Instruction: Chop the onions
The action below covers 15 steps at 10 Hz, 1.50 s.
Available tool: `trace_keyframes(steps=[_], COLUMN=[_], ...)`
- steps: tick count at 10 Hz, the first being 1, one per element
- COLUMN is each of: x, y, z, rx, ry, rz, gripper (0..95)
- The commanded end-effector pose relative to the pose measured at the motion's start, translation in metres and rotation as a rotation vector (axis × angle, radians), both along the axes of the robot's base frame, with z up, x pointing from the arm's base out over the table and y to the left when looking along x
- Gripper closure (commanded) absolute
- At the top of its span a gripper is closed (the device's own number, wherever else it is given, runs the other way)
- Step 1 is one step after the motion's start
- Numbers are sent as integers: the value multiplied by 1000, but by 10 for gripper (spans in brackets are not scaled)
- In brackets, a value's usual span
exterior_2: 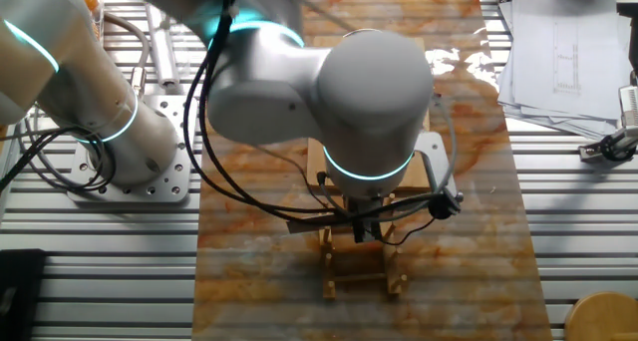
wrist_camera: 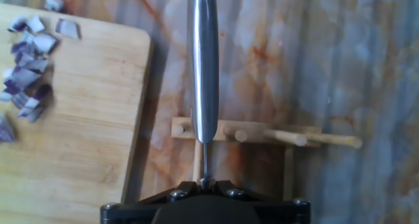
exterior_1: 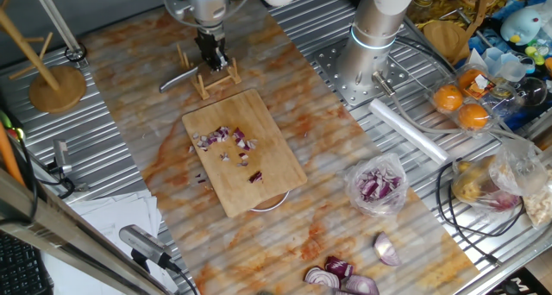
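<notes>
onions (exterior_1: 226, 140) diced in a loose pile on cutting board (exterior_1: 259, 178), mid tabletop (exterior_1: 129, 114); just beyond the board's far edge, tool (exterior_1: 210, 60) clenched on knife (wrist_camera: 203, 67) over wooden rack (exterior_1: 216, 78); arm base far right

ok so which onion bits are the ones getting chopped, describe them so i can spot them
Find the bamboo cutting board in the middle of the marbled mat. The onions are the loose purple-and-white diced bits scattered on its top surface. Unlike the chopped onion in the clear bag or the big glossy halves at the mat's edge, they lie bare on wood.
</notes>
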State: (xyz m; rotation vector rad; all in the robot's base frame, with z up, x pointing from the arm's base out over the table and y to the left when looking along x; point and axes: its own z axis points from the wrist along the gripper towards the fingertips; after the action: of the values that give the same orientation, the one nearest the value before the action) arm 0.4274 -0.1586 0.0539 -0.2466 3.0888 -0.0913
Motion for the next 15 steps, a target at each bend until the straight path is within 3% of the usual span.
trace_keyframes(steps=[1,7,8,9,10,11,13,15], x=[-1,-1,-1,0,1,3,7,13], y=[0,0,0,-2,-3,-4,-4,0], z=[-4,-13,-13,-10,-8,-6,4,39], rx=[3,-11,-13,-13,-16,-14,-6,12], ry=[-9,-15,-17,-13,-12,-14,-15,1], rz=[3,4,8,13,23,27,29,32], gripper=[950,950,760,760,570,570,570,570])
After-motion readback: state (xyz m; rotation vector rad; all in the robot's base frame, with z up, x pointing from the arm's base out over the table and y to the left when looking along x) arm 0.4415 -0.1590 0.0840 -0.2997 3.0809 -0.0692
